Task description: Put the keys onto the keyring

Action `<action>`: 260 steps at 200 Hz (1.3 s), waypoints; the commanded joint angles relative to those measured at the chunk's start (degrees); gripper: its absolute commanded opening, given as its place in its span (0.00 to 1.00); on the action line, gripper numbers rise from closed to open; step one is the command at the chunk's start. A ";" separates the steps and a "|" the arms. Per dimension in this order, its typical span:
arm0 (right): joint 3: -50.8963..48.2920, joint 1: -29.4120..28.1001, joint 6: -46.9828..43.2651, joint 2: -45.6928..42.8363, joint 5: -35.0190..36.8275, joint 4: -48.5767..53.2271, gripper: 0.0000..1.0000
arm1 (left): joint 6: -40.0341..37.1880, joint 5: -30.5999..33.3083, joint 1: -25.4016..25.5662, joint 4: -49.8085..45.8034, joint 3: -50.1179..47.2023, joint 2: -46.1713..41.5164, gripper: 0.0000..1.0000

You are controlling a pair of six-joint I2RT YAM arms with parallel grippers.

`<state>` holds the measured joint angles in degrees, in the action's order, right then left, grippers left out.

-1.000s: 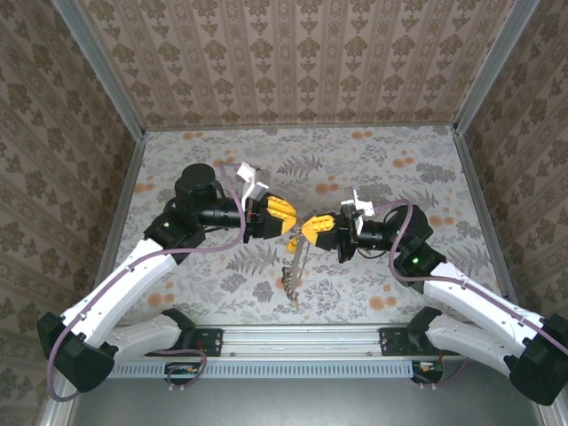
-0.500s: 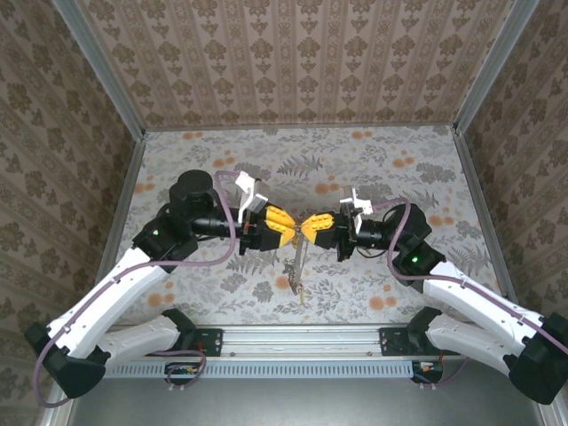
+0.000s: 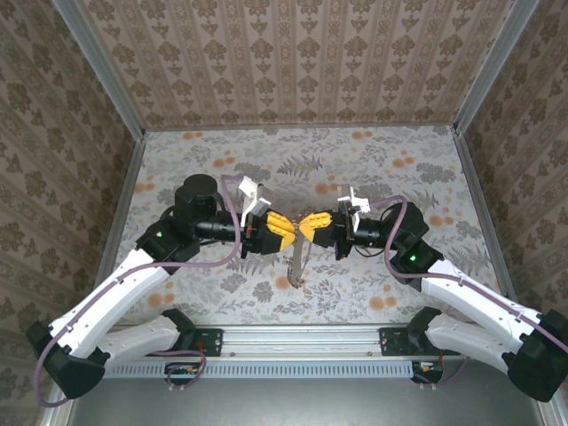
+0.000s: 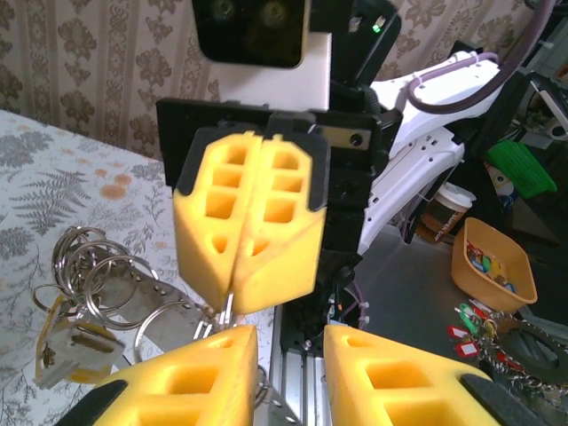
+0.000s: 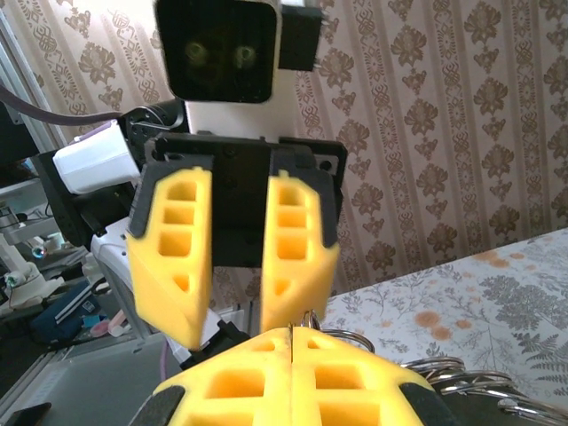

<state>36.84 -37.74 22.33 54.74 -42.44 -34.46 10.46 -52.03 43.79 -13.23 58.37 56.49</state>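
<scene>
The keyring (image 3: 298,259) is a bunch of silver split rings hanging below the two grippers, above the middle of the table. My right gripper (image 3: 304,229) is shut on its top ring (image 4: 225,308), pinched at the fingertips (image 5: 293,334). A key (image 4: 64,348) with a yellowish head dangles at the bottom of the bunch (image 3: 297,282). My left gripper (image 3: 289,232) faces the right one tip to tip and stands open. Its fingers (image 4: 191,377) are apart, the gap between them is empty, and the ring lies just beside the left finger. In the right wrist view the left gripper (image 5: 236,323) stands open right behind the pinched ring (image 5: 308,321).
Patterned walls (image 3: 293,62) close in the floral table (image 3: 373,169) on three sides. An aluminium rail (image 3: 311,337) runs along the near edge between the arm bases. Off the table, an orange bin (image 4: 493,266) holds small colourful pieces.
The left arm has dropped and shifted, bringing its gripper level with and close to the right one. The hanging bunch has swung slightly right and risen a little. The right gripper stays shut.
</scene>
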 commanded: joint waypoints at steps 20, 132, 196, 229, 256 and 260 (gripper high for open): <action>2.62 -0.50 -0.94 -0.70 -0.59 -2.37 0.00 | 1.23 0.07 -0.48 3.56 -1.13 0.55 0.27; 2.62 -0.50 -2.63 -2.34 -0.46 -0.35 0.00 | 2.52 -0.28 -1.97 4.56 -2.47 -0.27 0.26; 2.91 -0.54 -2.47 -2.42 -0.38 -0.16 0.00 | 2.79 -0.33 -2.06 5.32 -3.30 -1.00 0.26; 2.74 -0.52 -2.57 -2.58 -0.28 -0.03 0.00 | 2.51 -0.29 -2.12 4.99 -3.26 -0.92 0.26; 2.80 -0.51 -2.73 -2.42 -0.29 0.18 0.00 | 2.48 -0.31 -2.19 5.19 -3.73 -1.02 0.26; 2.80 -0.45 -2.74 -2.40 -0.30 0.19 0.00 | 2.46 -0.33 -2.13 5.23 -3.78 -0.99 0.26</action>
<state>37.04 -37.76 20.51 53.93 -42.02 -31.42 12.40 -52.66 42.28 -9.61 55.86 56.40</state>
